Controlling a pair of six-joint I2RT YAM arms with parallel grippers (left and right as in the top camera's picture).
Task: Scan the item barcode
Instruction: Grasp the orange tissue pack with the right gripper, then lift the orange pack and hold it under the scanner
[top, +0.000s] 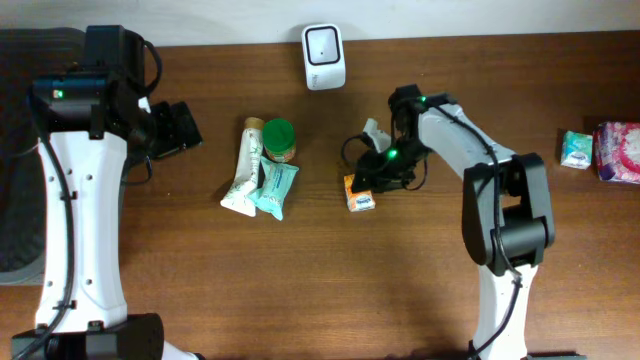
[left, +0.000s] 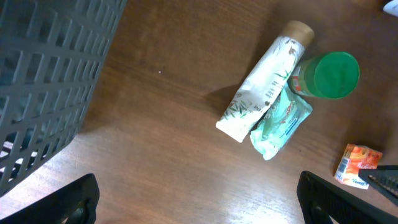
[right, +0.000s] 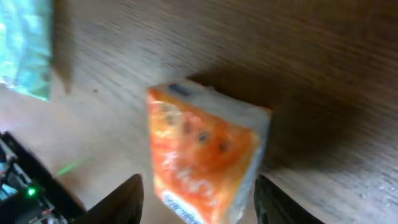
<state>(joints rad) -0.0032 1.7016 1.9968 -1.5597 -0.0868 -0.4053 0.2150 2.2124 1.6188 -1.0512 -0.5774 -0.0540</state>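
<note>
Orange packet (right: 205, 155), soft boxy wrap, on wood-grain table (right: 323, 62); right claw (right: 200, 202) apart, straddling it; left claw (left: 208, 199) wide apart.

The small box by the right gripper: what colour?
Orange and white box, best in the right wrist view.

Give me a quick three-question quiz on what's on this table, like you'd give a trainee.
1. True or false: the left hand is open and empty.
2. Which item sits between the right hand's fingers? A. orange pack B. pink packet C. white scanner
3. Fill in: the jar beside the white tube has a ____ lid.
Key: 1 true; 2 A; 3 green.
</note>
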